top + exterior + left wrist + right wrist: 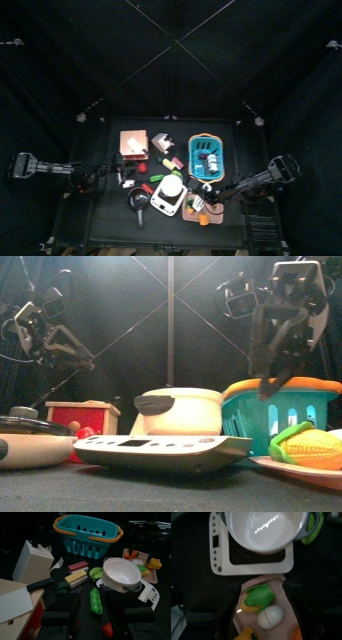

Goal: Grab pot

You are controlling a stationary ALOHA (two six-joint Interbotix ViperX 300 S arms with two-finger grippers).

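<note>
At the table's left, the left gripper [93, 614] hangs with its jaws spread wide and nothing between them, above a green pea pod [95, 601] and a small red piece [107, 630]. In the front view a dark frying pan [30, 438] sits at the left edge, with a red wooden box [83, 415] behind it. Near the middle stands the white round pot [171, 188] with its dark handle, seated on a white flat scale base [160, 449]; nothing grips it. Right of it rises the teal plastic basket with an orange rim [282, 408]. Lower right lies a pink tray [294, 631] holding a green toy vegetable [258, 595] and a white egg [272, 617]. The right gripper [260, 609] hovers over that tray, its jaws standing apart on either side of the food, holding nothing.
</note>
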